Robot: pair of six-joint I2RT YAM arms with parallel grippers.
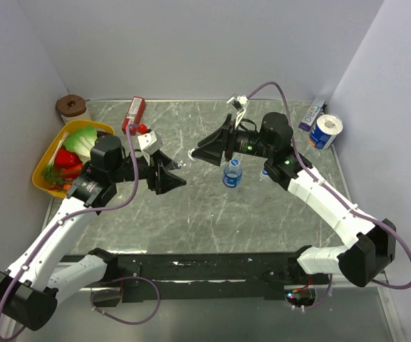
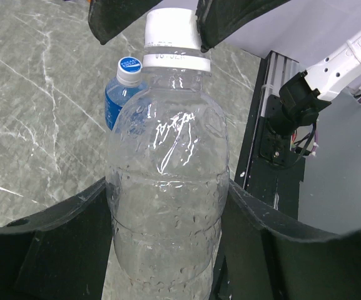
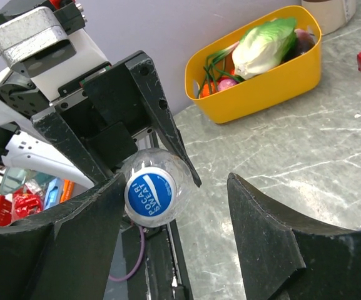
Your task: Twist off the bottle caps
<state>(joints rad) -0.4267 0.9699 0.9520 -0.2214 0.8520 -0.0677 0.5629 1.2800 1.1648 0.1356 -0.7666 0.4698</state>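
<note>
My left gripper (image 2: 167,250) is shut on the body of a clear bottle (image 2: 167,187) and holds it tilted over the middle of the table. The bottle's cap (image 2: 174,37) is white on the side and blue and white on top (image 3: 150,192). My right gripper (image 3: 174,187) is open around this cap: one finger touches it and the other stands well apart. In the top view the left gripper (image 1: 179,173) and the right gripper (image 1: 199,152) face each other with a short gap between their tips. A blue-label bottle (image 1: 232,172) with its cap (image 2: 129,64) stands nearby. A third bottle (image 1: 266,171) is mostly hidden behind the right arm.
A yellow basket (image 1: 98,127) of toy vegetables sits at the left edge and also shows in the right wrist view (image 3: 274,87). A red box (image 1: 134,114) and a brown roll (image 1: 71,108) lie at the back left. A toilet roll (image 1: 326,132) and a small box (image 1: 310,114) are at the back right.
</note>
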